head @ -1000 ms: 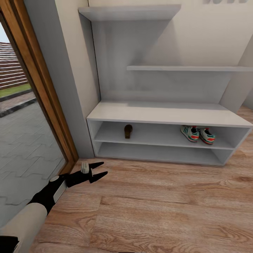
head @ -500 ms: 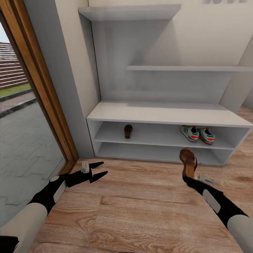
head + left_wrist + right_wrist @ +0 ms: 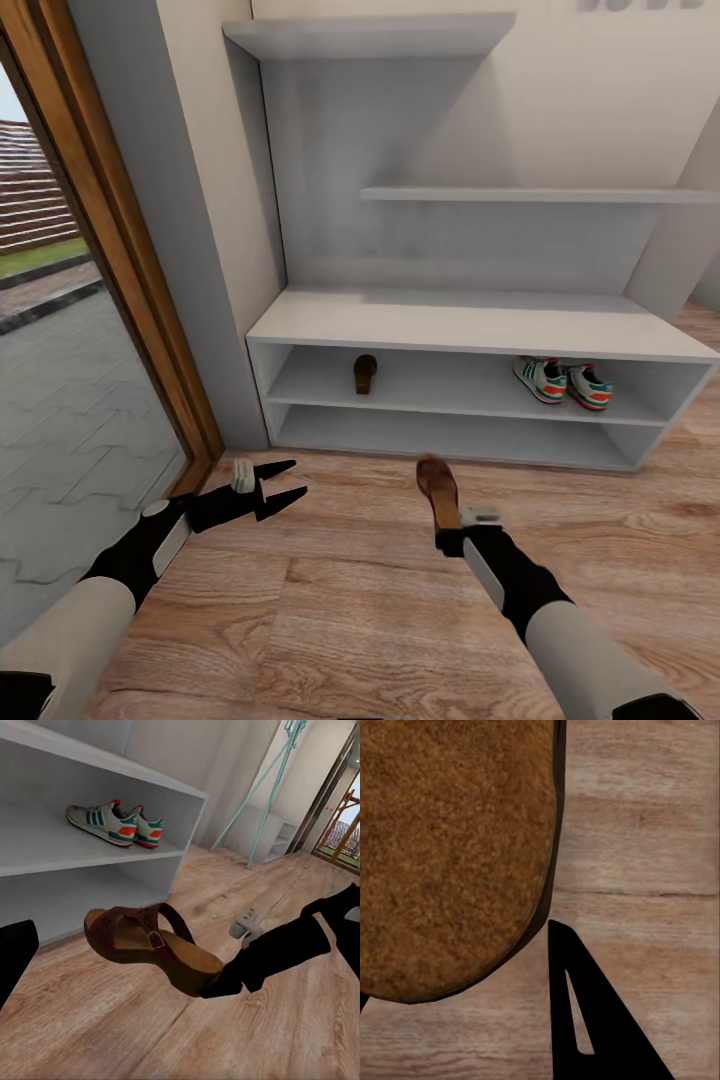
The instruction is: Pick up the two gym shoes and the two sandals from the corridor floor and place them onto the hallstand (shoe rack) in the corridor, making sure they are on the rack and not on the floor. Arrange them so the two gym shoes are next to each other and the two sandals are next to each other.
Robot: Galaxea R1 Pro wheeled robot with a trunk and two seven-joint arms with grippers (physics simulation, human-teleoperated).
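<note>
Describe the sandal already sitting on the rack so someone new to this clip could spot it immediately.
Find the pale grey hallstand against the wall beside the glass door. On the upper of its two low open shelves, toward the door end, a small dark brown sandal sits alone. The gym shoes at the far end are cream with green stripes; the other sandal is held by the right gripper.

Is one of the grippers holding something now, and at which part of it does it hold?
The right gripper holds a brown sandal by its heel end. The left gripper is open and holds nothing.

Home entry hall: shoe rack (image 3: 480,335) w/ sneakers (image 3: 562,382), glass door (image 3: 60,400).
</note>
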